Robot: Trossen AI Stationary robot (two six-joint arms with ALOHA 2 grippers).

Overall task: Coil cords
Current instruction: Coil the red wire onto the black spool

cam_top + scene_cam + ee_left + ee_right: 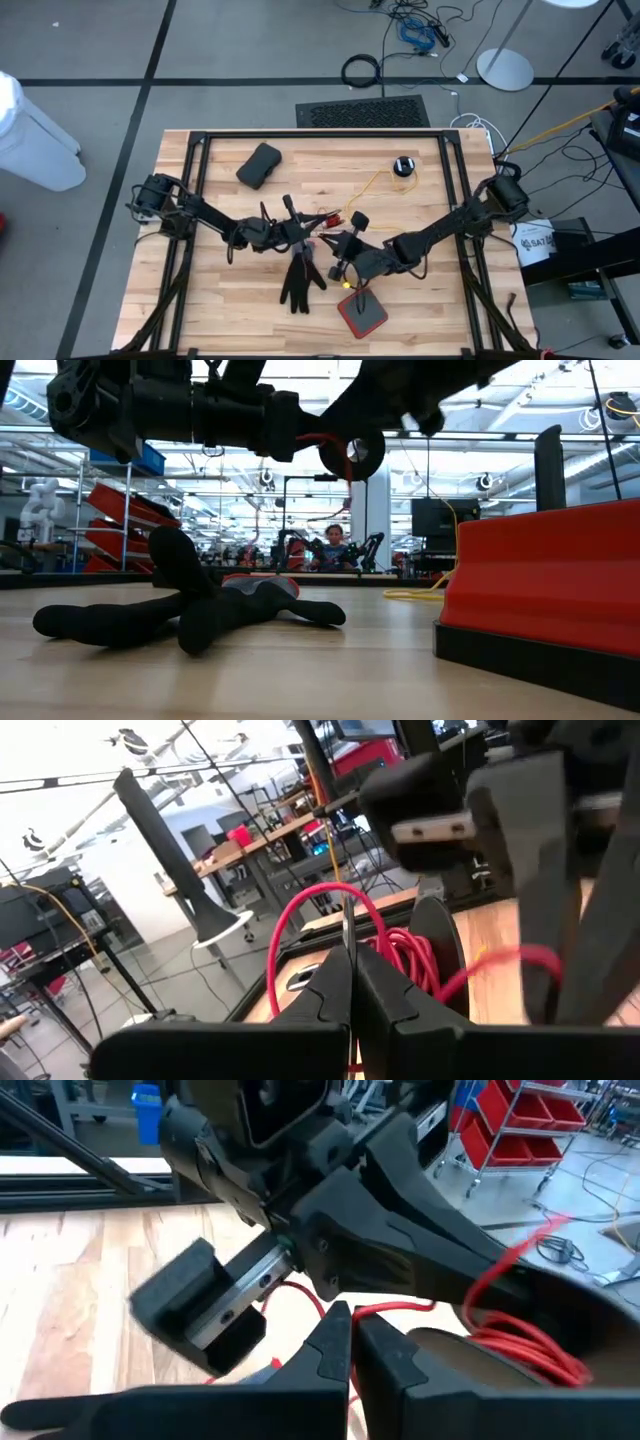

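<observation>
While both grippers work nose to nose above the middle of the worktop, the step in hand looks like laying turns of the red cord into a coil.

Nearest the front edge sit a red block and a limp black glove. Both lie right under the arms, so any slack that droops could snag on them. Take slack upward, not down.

Above them, the right gripper is closed. Its tips meet the red strand and appear to pinch it, though the contact is partly hidden. The left gripper is closed as well, with a red loop arching just past its tips. I cannot tell whether it has the strand.

Several red turns already lie bunched against a dark round part just beyond the fingers. To do this well, one gripper should anchor the bunch while the other leads the free length round in even loops. Tension should be light, so finished turns do not spring off.

Farther back, the yellow cord trails loose across the boards to its black puck, uncoiled. Beware dragging it along with the red one.
</observation>
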